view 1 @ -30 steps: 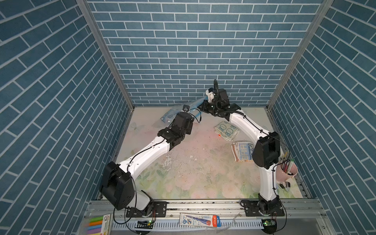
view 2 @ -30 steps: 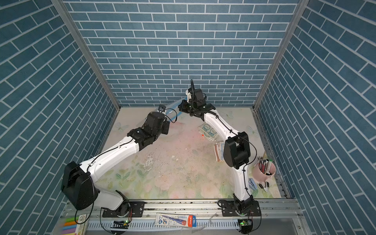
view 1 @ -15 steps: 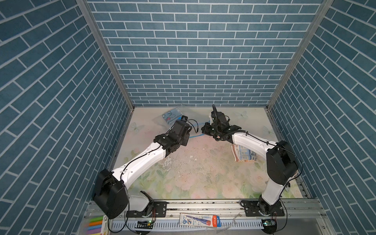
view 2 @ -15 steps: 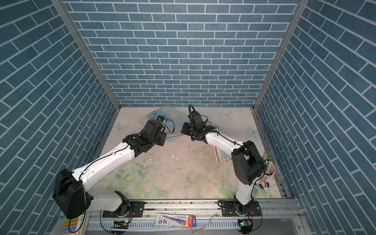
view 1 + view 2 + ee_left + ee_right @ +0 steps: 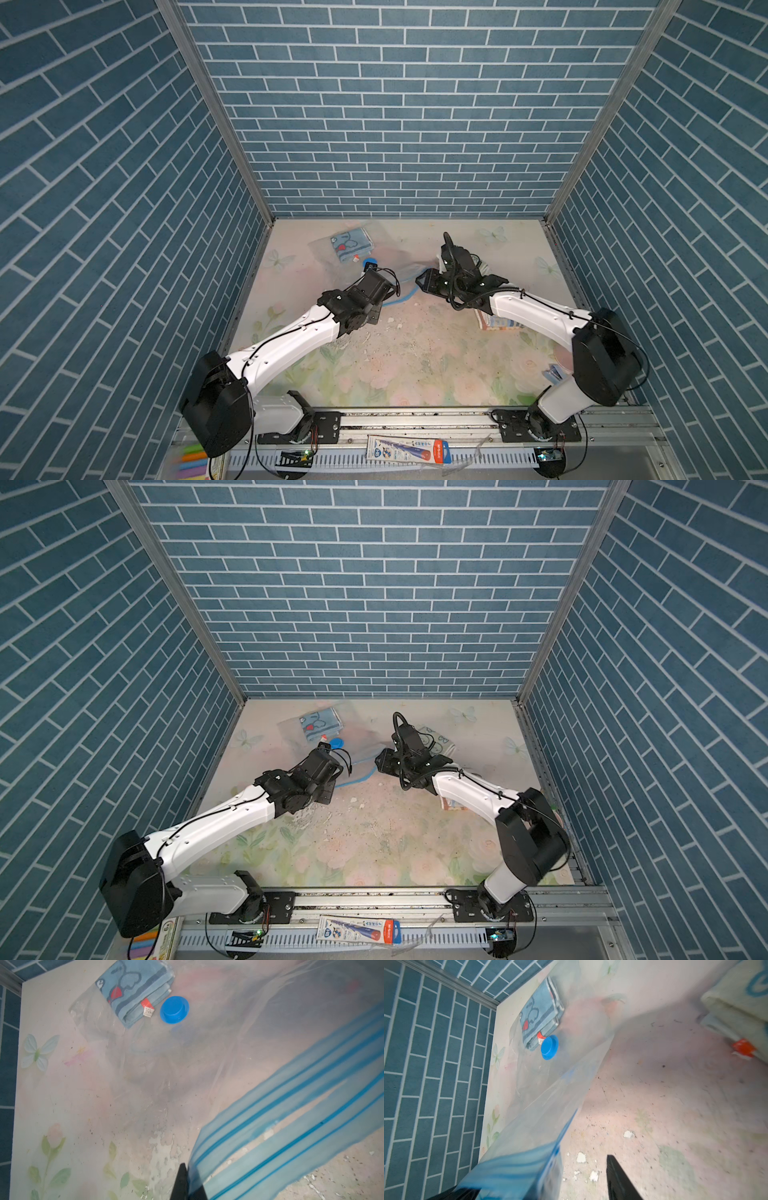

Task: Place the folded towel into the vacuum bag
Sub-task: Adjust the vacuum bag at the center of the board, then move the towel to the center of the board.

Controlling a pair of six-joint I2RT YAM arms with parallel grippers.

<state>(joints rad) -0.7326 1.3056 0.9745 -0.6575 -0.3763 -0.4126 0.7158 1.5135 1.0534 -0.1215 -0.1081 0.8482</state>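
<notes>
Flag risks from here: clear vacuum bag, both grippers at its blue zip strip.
1. The right gripper is open beside the blue zip strip, so only the shut left gripper pinches the clear plastic vacuum bag; the mouth may sag closed.
2. That single edge pinch could slip.
3. The folded cream towel lies close by the right arm; a sweep might shove it.

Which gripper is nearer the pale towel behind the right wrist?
Right. The right gripper sits close beside the pale towel, not touching it. The left gripper is farther off, beyond the zip strip, pinching its other end.
</notes>
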